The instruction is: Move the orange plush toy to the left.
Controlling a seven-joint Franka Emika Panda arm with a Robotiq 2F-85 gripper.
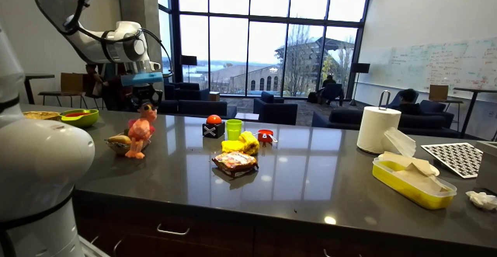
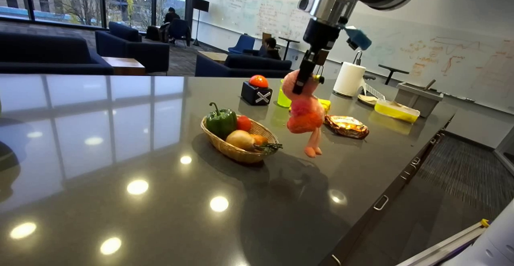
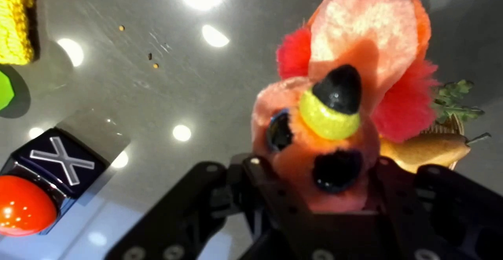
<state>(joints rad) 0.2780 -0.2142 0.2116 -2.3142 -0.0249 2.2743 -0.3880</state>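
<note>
My gripper (image 3: pixel 320 165) is clamped on the orange plush toy (image 2: pixel 305 115). Its head is pinched between my two black fingers (image 2: pixel 304 73) and fills the gap. Jaws aimed downward, slanted in an exterior view. Body and legs dangle beneath the jaws, above the grey counter (image 2: pixel 172 230); a shadow (image 2: pixel 297 205) spreads on the surface there. In the wrist view the toy's dark eyes and yellow-and-black beak turn toward me, a pink-red tuft on each flank.

Right of the jaws in the wrist view, partly hidden by the toy: a wicker basket (image 2: pixel 239 156) with a pear-shaped piece (image 3: pixel 426 150) and a leafy sprig (image 3: pixel 452 99). An exterior view adds a green pepper (image 2: pixel 221 124) and a red round item (image 2: pixel 244 123) in it.

Left of the jaws, same wrist view: a black box (image 3: pixel 63 160) marked with a pale X, bearing a red dome (image 3: pixel 25 207). At the edge, a bit of the green cup (image 1: pixel 233 129); past that, part of a yellow knobbly thing (image 1: pixel 242 144).

In an exterior view, farther right of the jaws: a shiny packet (image 1: pixel 235 163), a small red pan (image 1: pixel 266 135), then, well apart, a paper towel roll (image 1: pixel 377 129) and a yellow container (image 1: pixel 407 191). Left of the jaws there, a lime-green bowl (image 1: pixel 82 120).
</note>
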